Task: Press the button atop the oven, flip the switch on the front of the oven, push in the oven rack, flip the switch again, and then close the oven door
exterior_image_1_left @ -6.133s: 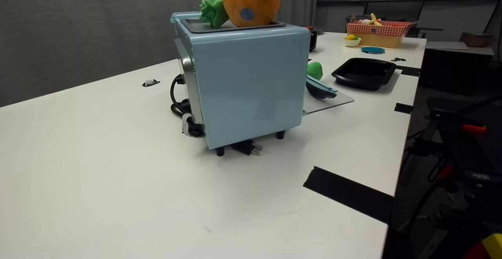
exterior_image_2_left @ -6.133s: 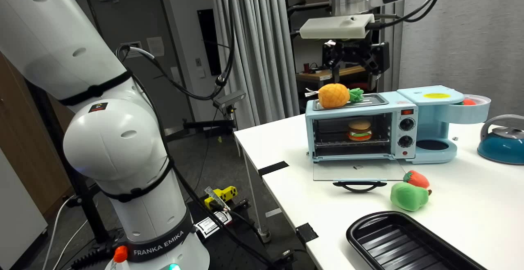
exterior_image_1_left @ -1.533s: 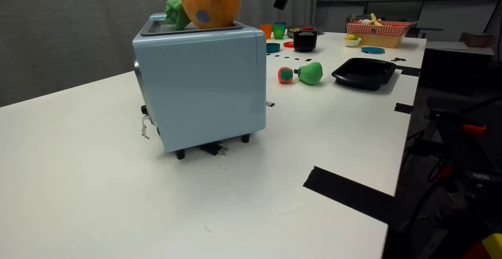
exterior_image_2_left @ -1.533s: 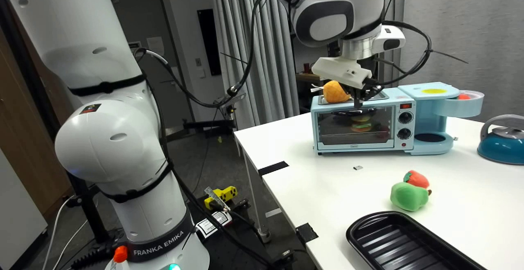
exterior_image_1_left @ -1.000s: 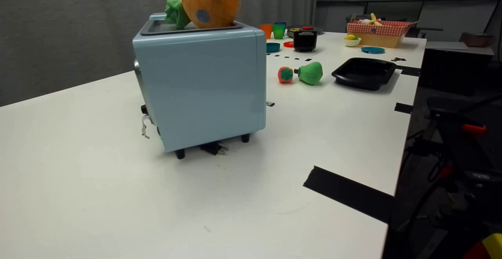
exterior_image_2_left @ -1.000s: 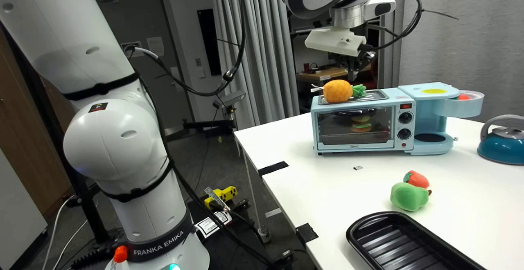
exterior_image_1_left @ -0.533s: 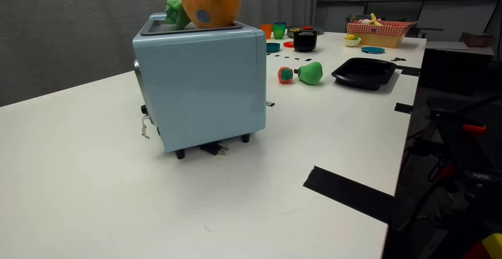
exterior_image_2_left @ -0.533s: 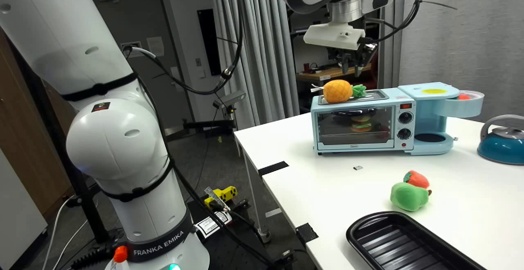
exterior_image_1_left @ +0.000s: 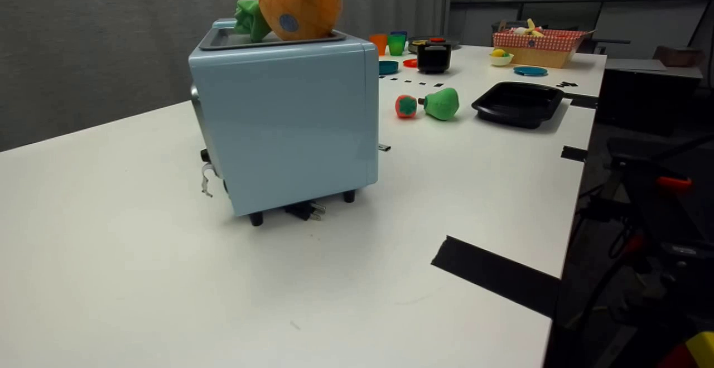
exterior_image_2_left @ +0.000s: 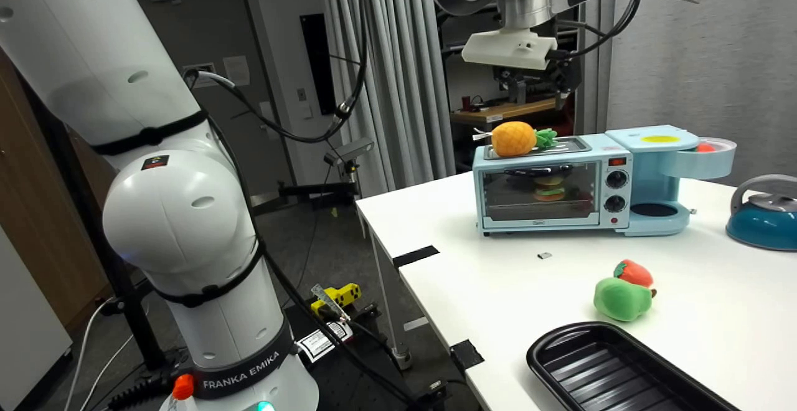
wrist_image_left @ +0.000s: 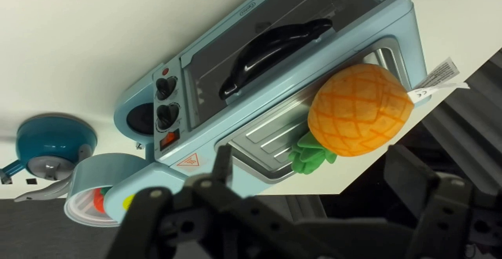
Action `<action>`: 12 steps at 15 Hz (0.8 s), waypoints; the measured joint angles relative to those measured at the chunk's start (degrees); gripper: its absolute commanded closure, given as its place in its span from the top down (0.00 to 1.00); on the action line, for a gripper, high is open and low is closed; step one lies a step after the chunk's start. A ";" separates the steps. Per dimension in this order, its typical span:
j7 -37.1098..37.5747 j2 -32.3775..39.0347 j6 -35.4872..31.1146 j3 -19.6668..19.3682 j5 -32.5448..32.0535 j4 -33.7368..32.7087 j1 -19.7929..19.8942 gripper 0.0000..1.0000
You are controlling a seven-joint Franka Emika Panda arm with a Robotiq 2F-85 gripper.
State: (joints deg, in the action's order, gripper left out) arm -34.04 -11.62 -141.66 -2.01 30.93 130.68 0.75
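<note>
- Gripper (wrist_image_left: 310, 161): fingers (wrist_image_left: 222, 166) spread wide, lower half of the wrist view.
- Oven (exterior_image_2_left: 573, 193), right of centre in an exterior view, its door (exterior_image_2_left: 520, 199) closed.
- Toy pineapple (exterior_image_2_left: 514, 139) lying on the top tray (exterior_image_2_left: 571, 145).
- Inside, dim through the glass, what looks like a burger (exterior_image_2_left: 549, 194).

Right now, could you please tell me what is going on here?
A teleoperated Franka Panda arm is working a light blue toaster oven. Its gripper stands open and empty, up clear of it, so nothing is being handled. The glass door is shut, suggesting the final step, closing it, is done; a toy burger shows behind it, and a toy pineapple lies on the metal tray on top.
</note>
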 measured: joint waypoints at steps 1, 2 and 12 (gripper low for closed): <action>0.00 -0.17 0.00 -0.16 -0.04 0.00 -0.06 1.00; 0.00 -0.34 0.00 -0.33 -0.08 0.00 -0.10 1.00; 0.00 -1.02 0.58 -1.10 -0.12 0.00 -0.11 1.00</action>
State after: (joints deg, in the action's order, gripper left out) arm -34.04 -12.64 -141.08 -3.11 30.81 130.68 0.63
